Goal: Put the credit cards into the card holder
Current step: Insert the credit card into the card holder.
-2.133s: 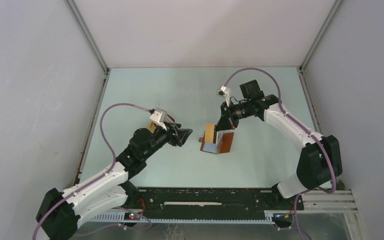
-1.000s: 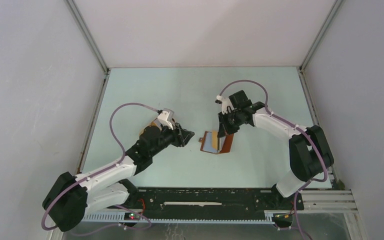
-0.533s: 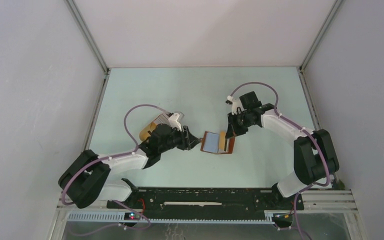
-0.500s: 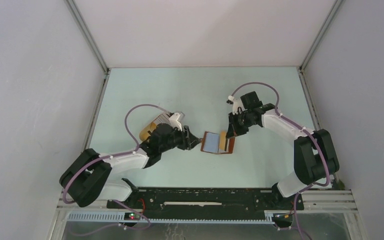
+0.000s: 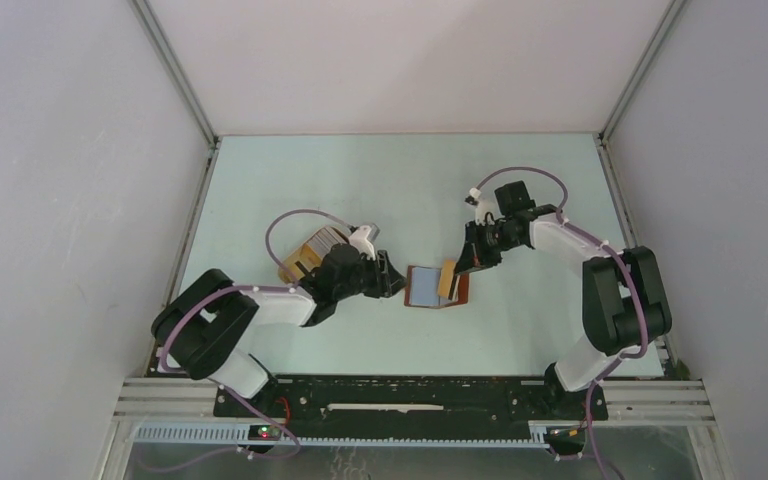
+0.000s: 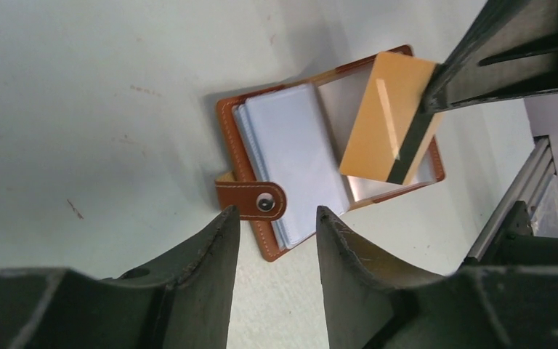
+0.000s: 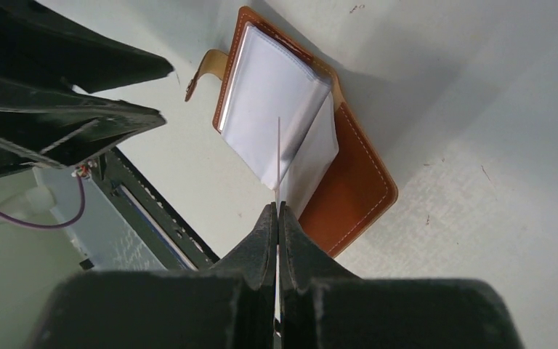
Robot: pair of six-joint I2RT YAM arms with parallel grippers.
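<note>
Pale table (image 5: 360, 180): right hand (image 7: 277, 212) grips orange card (image 6: 385, 131) over card holder (image 6: 283, 153); left hand (image 6: 276, 215) released

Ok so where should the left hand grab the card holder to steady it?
Likely the strap tab, approached low from the snap side of the card holder, which the open left hand faces. The tab juts out and curls up, clear of the pockets and of the orange card pinched in the right hand.

White arms (image 5: 275, 303), black joints (image 5: 625, 300), purple cables (image 5: 305, 212)
</note>
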